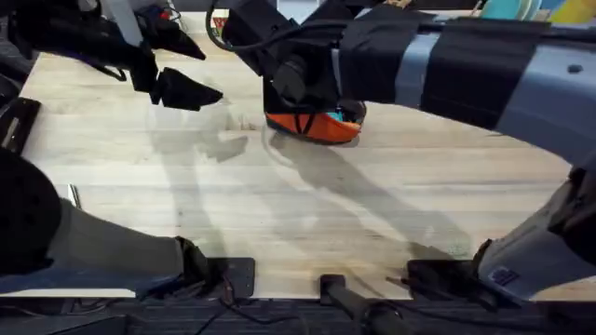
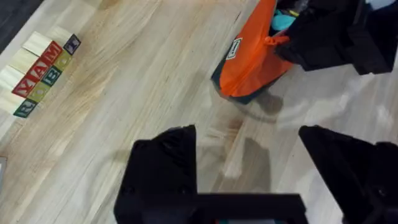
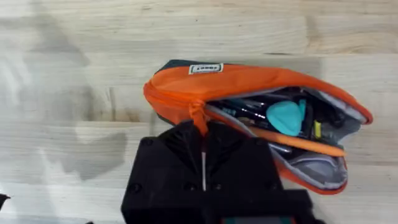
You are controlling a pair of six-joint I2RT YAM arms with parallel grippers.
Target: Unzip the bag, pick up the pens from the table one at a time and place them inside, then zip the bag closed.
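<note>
Light wood table (image 1: 307, 214) bears open orange bag (image 3: 249, 93)

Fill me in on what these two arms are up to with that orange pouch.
The right pincer is shut on the pull tab of the orange bag, which lies on the wood table. The bag gapes open along much of its length, with items inside, including something teal. The left pincer hangs open above bare table beside the bag, holding nothing.
</note>
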